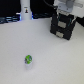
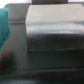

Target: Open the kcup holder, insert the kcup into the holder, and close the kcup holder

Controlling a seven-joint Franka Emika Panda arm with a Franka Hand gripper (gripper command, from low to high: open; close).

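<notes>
The kcup (image 1: 28, 60), green-topped, is seen lying on the white desk (image 1: 50, 57) in the lower left of the exterior view, well apart from the holder (image 1: 64, 26). The holder, a black box with two stacked fronts, is placed in the upper right of that frame. The tool (image 1: 65, 11) is seen directly above the holder, at the frame's top edge; whether its jaws are apart or together cannot be told. The wrist view is filled by the blurred dark holder (image 2: 52, 30).
</notes>
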